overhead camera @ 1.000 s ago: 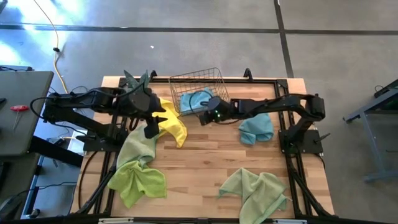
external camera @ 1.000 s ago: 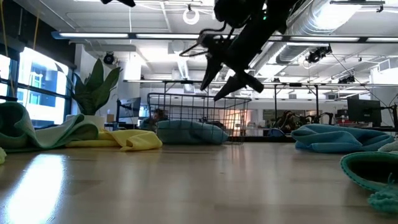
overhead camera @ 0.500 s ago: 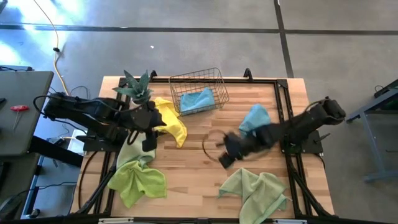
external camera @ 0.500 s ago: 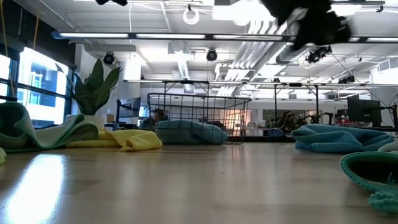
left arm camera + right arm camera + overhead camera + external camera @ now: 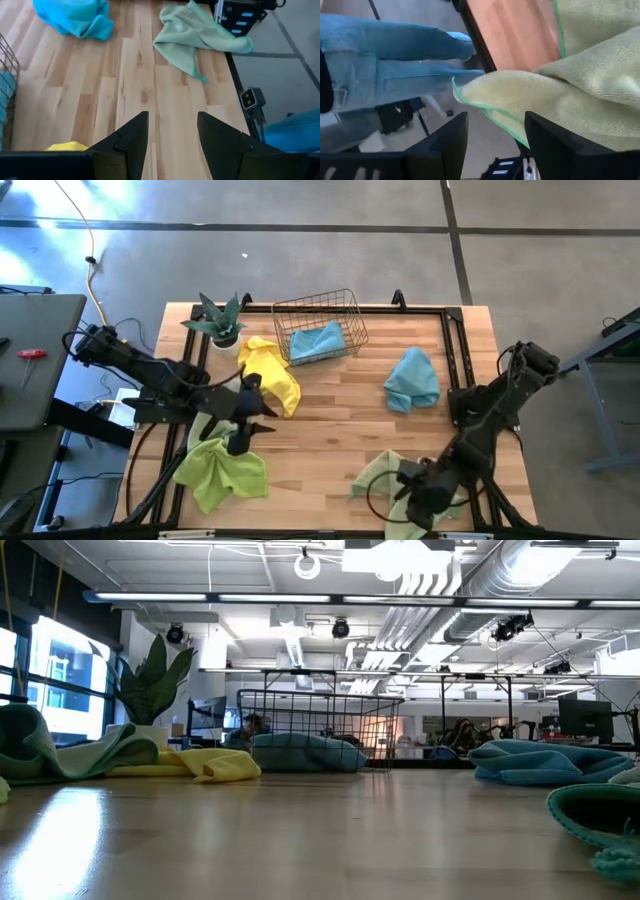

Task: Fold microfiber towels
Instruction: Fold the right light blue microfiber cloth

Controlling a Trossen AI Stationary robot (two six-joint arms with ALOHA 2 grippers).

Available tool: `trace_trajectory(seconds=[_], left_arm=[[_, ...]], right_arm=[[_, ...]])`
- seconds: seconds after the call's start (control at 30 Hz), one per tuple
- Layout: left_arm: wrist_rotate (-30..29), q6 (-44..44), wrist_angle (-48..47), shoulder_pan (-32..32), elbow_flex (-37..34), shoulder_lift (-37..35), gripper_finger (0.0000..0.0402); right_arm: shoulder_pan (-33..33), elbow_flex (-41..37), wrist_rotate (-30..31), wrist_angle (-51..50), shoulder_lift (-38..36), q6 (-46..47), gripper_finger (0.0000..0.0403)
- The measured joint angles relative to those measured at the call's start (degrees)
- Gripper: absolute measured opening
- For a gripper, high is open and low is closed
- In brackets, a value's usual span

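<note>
Several microfiber towels lie crumpled on the wooden table: yellow (image 5: 272, 376), light blue (image 5: 412, 380), lime green (image 5: 222, 470), pale sage (image 5: 207, 423) under my left arm, and pale green (image 5: 385, 472) at the near right corner. Another light blue towel (image 5: 318, 340) lies in the wire basket (image 5: 345, 310). My left gripper (image 5: 266, 413) hovers open between the yellow and lime towels (image 5: 172, 131). My right gripper (image 5: 405, 498) hovers open over the pale green towel (image 5: 580, 95), whose corner hangs past the table's near edge. Neither gripper shows in the low view.
A potted plant (image 5: 218, 320) stands at the far left corner beside the basket. A black frame (image 5: 455, 370) runs along the table's sides. A person's legs in jeans (image 5: 385, 55) stand just beyond the near edge. Bare wood (image 5: 330, 420) lies mid-table.
My right gripper has swung from beside the basket across the table to the near right corner, rolling as it went, and now hangs over the pale green towel. My left gripper has moved toward the near edge, off the yellow towel. Both stayed open; no towel moved.
</note>
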Motion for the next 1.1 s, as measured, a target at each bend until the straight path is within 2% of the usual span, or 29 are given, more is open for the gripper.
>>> trace_trajectory(seconds=[0.2, 0.43, 0.6, 0.83, 1.0, 1.1], left_arm=[[-6.9, -4.1, 4.9, -3.1, 0.0, -0.1, 0.0161], [-11.8, -10.1, 11.1, -6.4, 0.1, 0.6, 0.0161], [-14.7, -13.9, 13.1, -8.5, 0.2, 1.9, 0.0161], [-16.0, -21.5, 13.9, -10.5, 0.0, 6.0, 0.0161], [-15.8, -24.7, 16.3, -10.9, 0.1, 10.4, 0.0161], [-15.2, -26.6, 17.3, -10.9, 0.1, 12.8, 0.0161]], right_arm=[[1.6, 0.0, 4.2, 0.8, 1.2, -7.1, 0.0188], [2.9, 0.0, 3.8, 12.0, 7.4, -21.6, 0.0188], [5.1, 0.0, 3.8, 15.3, 10.6, -28.3, 0.0188], [8.2, 0.0, 4.2, 20.8, 15.4, -34.2, 0.0188], [9.7, 0.0, 11.5, 23.7, 17.6, -37.4, 0.0188], [9.9, 0.0, 13.5, 25.0, 18.7, -39.2, 0.0188]])
